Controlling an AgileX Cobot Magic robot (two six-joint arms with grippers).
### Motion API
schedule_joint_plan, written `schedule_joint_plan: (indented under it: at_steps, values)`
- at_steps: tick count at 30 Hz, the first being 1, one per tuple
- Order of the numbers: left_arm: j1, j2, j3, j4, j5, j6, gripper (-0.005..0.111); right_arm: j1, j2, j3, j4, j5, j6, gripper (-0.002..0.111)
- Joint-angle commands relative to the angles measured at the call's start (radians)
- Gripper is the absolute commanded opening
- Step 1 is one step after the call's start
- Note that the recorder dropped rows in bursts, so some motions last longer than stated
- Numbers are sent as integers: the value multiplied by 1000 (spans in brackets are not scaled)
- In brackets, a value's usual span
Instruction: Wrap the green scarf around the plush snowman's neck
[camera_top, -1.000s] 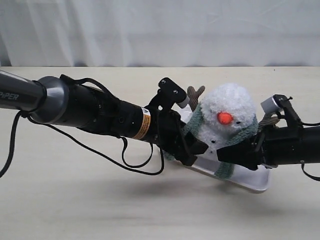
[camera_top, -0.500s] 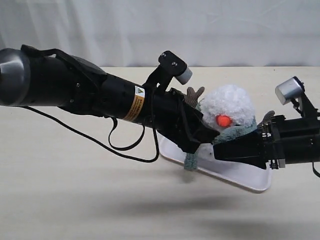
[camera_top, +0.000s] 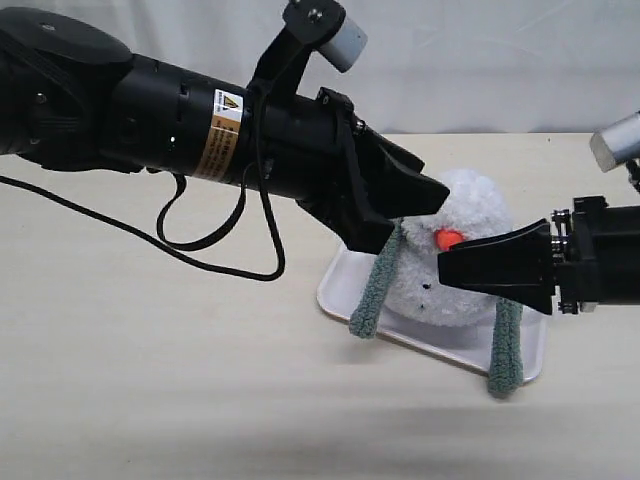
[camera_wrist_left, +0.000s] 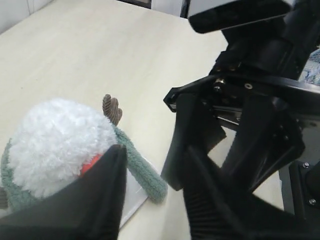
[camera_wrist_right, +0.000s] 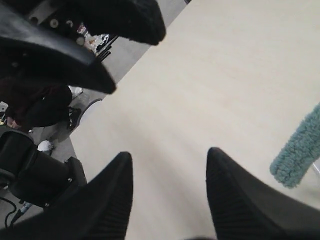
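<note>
Plush snowman (camera_top: 480, 205) near left pincer (camera_top: 405, 215), right pincer (camera_top: 448, 268), both parted, empty

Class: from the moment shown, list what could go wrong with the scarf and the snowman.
1. The green scarf is only draped over the neck of the plush snowman, its ends hanging apart and uncrossed, so it may slide off.
2. The left gripper and right gripper look close to the head in the exterior view. A careless move could topple the snowman on the white tray.
</note>
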Motion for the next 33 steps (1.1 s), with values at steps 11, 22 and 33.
schedule_joint_plan:
  at_steps: [11,22,33]
  values:
    - [1,-158,5,1,43,-14,0,2,-339,2,7,-158,25,4]
    - [1,-286,149,1,416,9,0,2,-589,72,-37,-524,154,4]
    - [1,64,152,-10,500,9,37,2,-278,-2,-61,-530,248,29]
